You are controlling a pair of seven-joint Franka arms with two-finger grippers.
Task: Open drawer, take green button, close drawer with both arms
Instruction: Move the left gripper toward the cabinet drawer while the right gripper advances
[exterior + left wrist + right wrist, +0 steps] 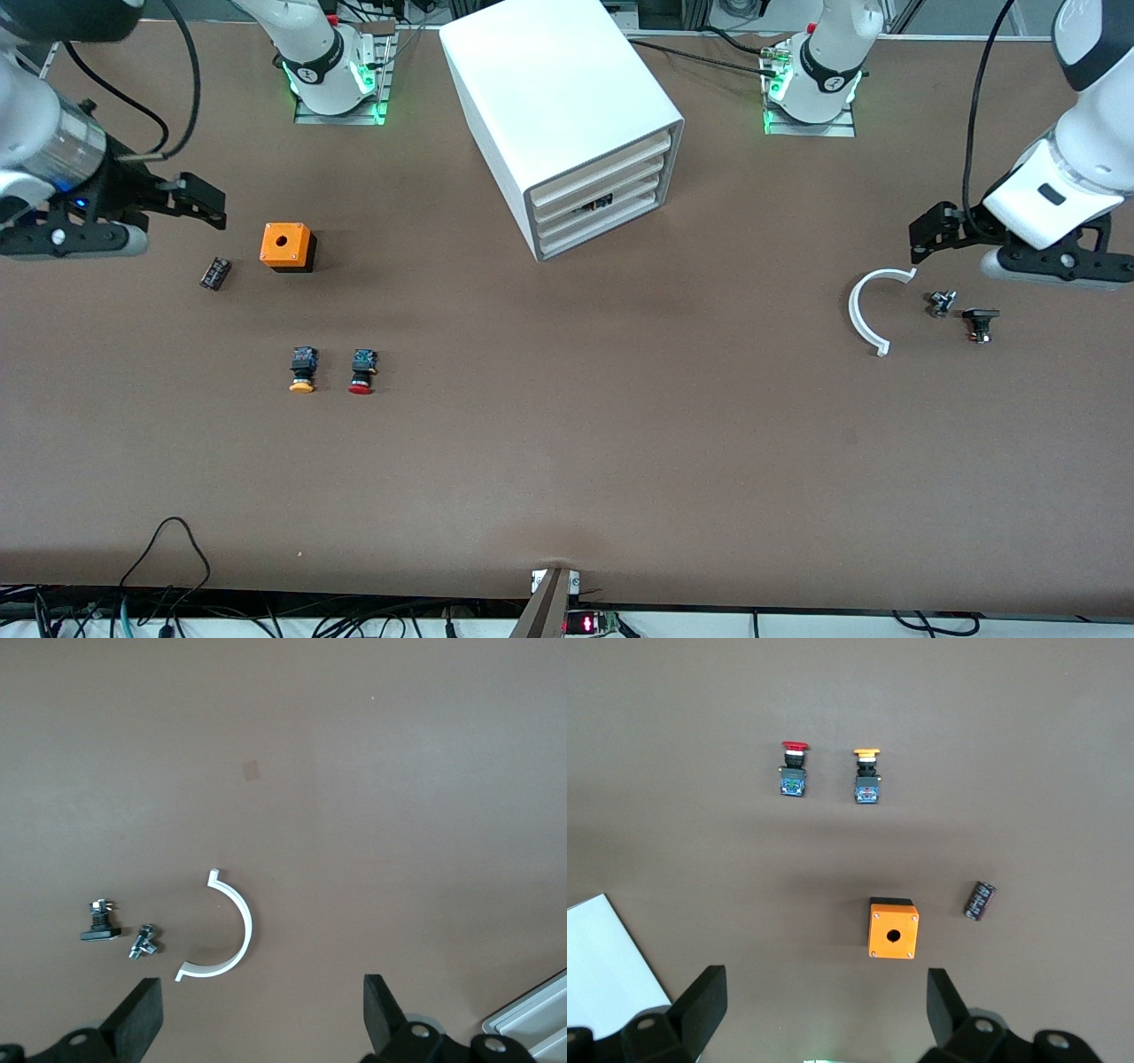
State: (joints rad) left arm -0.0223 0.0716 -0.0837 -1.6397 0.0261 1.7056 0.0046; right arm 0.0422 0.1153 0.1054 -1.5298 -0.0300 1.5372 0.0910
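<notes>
Cabinet (567, 115) sits mid-worktop by the base-side edge, all drawers shut, third drawer (595, 206) showing a dark item, button unseen; both pincers wide open and empty, right pincer (190, 199) and left pincer (935, 232) at opposite ends, about equally far.

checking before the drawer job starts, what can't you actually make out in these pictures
- The button with the green cap: in no view. Something dark shows in a gap at the cabinet front in the front view, too small to identify.
- Which drawer holds it: the fronts hide the contents.
- Small metal part beside the white curved piece: too small to name.
- Left gripper and right gripper: rear parts cut by wrist views' edges.
</notes>
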